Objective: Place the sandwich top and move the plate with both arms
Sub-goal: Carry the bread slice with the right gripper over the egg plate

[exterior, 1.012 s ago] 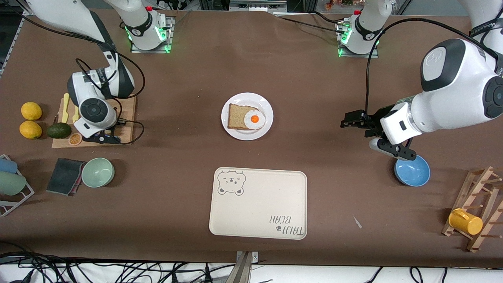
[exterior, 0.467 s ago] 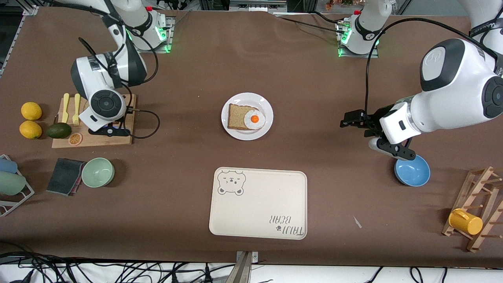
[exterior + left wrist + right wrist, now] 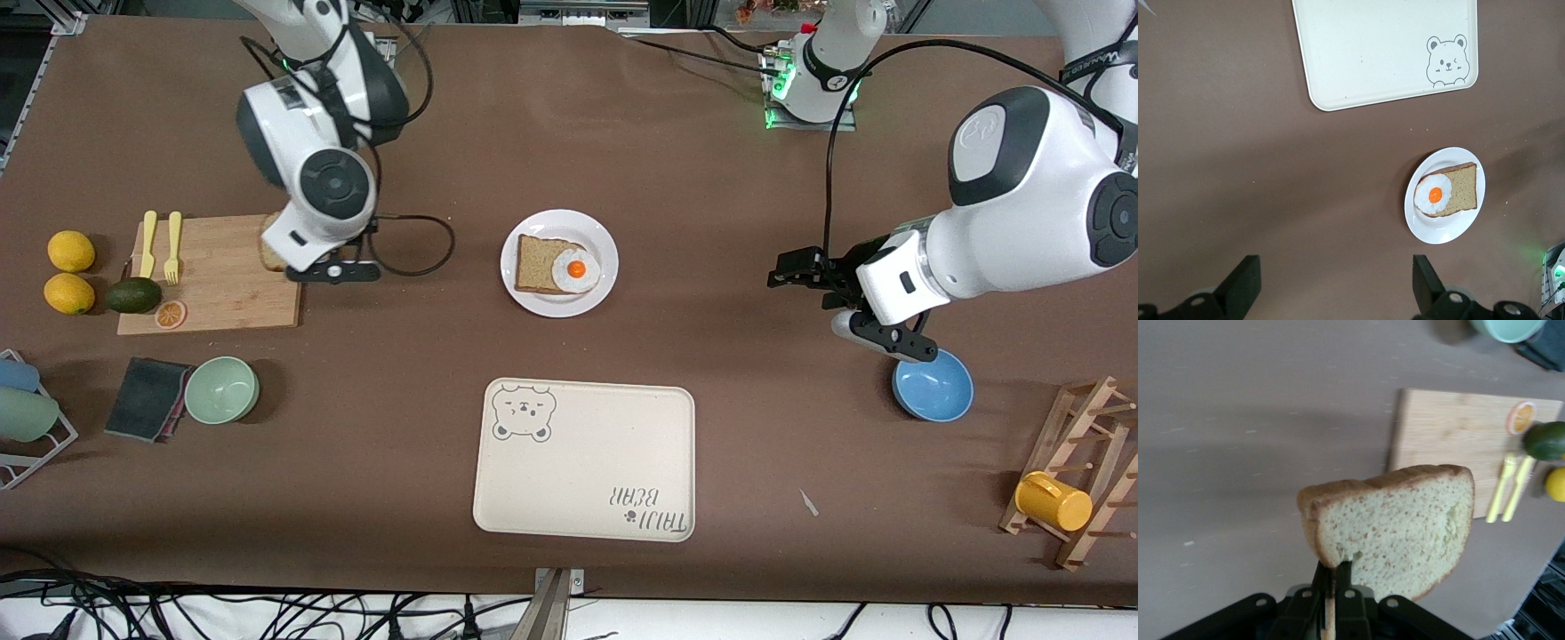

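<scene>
The white plate [image 3: 556,309] stands mid-table and bears a darker brown slice [image 3: 536,264] with a fried egg [image 3: 576,268]. My right gripper [image 3: 289,258] is shut on the sandwich top [image 3: 269,253], a pale speckled slice with a brown crust. It holds the slice in the air over the cutting board's edge that faces the plate. The right wrist view shows the slice [image 3: 1398,527] pinched at its edge by the gripper [image 3: 1335,577]. My left gripper [image 3: 787,271] is open and empty, waiting above the table toward the left arm's end. Its view [image 3: 1335,287] shows the plate [image 3: 1431,233].
A wooden cutting board [image 3: 222,284] holds a yellow knife, a yellow fork and an orange slice, with lemons and an avocado beside it. The cream bear tray [image 3: 584,460] lies nearer the camera than the plate. A green bowl [image 3: 221,389], a blue bowl [image 3: 932,384] and a rack with a yellow mug [image 3: 1053,500] stand nearby.
My right arm has risen from the cutting board and moved toward the plate, carrying the sandwich top. The left arm has not moved.
</scene>
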You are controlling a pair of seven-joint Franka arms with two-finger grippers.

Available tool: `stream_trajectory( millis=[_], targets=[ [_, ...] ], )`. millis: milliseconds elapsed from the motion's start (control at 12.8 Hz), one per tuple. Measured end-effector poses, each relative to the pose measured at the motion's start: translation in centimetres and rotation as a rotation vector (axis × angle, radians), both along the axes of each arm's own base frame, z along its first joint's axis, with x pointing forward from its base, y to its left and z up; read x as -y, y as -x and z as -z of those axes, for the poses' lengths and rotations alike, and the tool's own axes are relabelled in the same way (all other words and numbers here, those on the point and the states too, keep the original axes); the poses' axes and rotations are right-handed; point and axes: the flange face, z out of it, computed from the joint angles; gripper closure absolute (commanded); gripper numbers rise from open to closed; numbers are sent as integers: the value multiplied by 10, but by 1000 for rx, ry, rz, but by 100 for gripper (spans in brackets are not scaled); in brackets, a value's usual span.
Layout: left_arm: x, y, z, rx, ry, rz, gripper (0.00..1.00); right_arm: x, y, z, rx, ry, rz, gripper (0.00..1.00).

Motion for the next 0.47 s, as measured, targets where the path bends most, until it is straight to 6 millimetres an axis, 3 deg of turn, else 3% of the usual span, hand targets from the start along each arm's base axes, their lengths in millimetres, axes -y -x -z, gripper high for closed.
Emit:
stream_trajectory(
  millis=[311, 467],
  targets=[
    [0, 0, 0, -1, 0, 0, 0, -117, 30, -2, 58, -48, 7, 100],
    [0, 0, 0, -1, 0, 0, 0, -155, 36, 17, 66, -44, 30, 100]
  ],
)
